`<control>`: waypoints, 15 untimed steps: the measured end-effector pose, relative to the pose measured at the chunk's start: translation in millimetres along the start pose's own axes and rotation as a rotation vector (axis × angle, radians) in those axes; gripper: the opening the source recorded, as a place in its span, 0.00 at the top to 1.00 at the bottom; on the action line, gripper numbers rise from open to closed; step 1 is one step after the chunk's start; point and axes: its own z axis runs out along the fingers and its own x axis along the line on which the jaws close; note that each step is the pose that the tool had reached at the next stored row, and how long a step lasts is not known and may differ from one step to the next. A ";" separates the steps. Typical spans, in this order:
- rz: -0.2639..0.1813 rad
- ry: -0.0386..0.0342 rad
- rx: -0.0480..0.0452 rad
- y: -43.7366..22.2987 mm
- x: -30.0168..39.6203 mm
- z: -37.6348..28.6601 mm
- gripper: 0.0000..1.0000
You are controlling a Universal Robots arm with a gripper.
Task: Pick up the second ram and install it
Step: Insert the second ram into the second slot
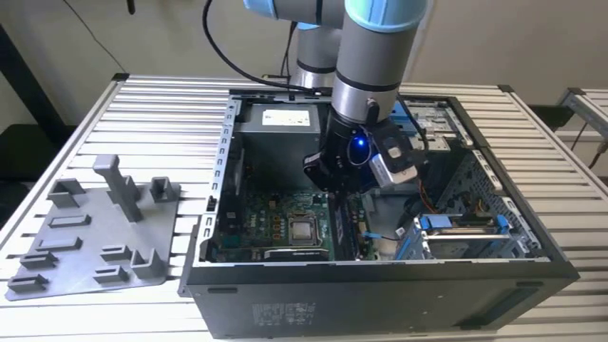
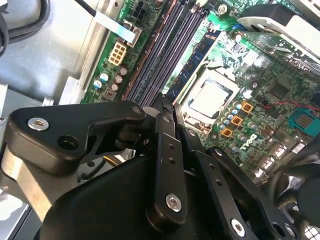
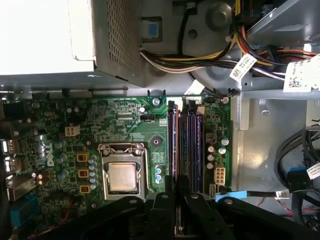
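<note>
The pincer [image 2: 167, 107] is drawn narrow, its fingers [image 2: 165, 135] nearly together over the middle of the second ram [image 2: 194, 62], which looks pinched between them; the stick stands on edge in the slot closest to the processor socket [image 2: 210, 97], on the strip of motherboard [image 3: 130, 115] between that socket and the board's outer edge; I judge the pickup done and the seating to be the step in hand; that calls for the stick kept square to its slot and pressed straight down, evenly along its length; the pincer's own links hide the contact and the near latch, so how deep the stick sits is unclear; whether the neighbouring slots [image 3: 192, 145] are filled is hard to make out; the computer case [image 1: 380, 292] sits in the middle of the bench [image 1: 161, 107], the grey fixture tray [image 1: 85, 242] by the bench edge at the exterior view's left.
</note>
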 end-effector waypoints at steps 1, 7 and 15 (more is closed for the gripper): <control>0.000 0.0001 0.0001 0.0 0.0 1.0 0.86; 0.000 0.0001 0.0003 -0.5 -1.0 7.6 0.86; 0.011 0.0008 0.0000 -4.2 -2.0 11.6 0.86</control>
